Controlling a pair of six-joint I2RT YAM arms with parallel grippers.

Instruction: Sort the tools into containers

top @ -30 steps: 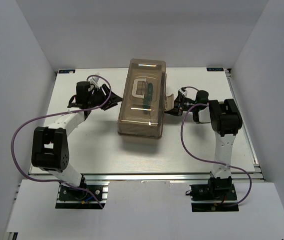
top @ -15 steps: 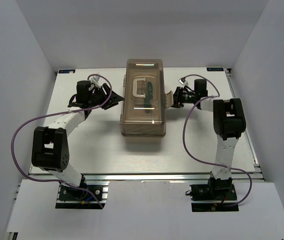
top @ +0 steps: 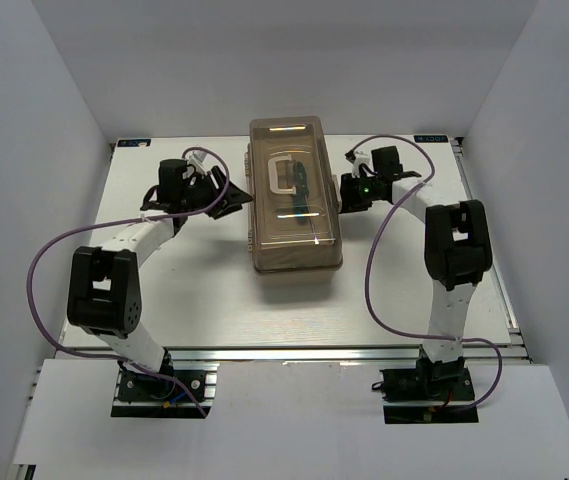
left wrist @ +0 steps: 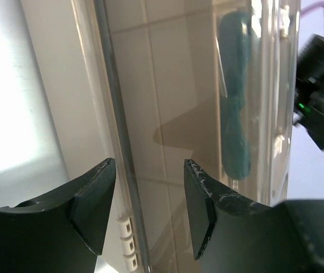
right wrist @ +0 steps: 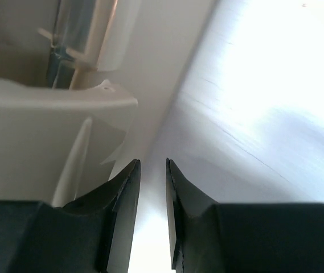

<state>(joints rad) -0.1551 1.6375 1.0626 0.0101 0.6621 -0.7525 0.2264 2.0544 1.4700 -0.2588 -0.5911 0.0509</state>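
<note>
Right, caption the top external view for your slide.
Left end effector and right end effector flank the lidded toolbox; a green tool shows inside.

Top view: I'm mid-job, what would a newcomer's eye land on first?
The toolbox at the middle of the table, with its smoky brown lid, a white handle on top and a green tool showing through. The claws flank it: the left claw open at its left edge, the right claw, narrowly open, close by its right side.
</note>
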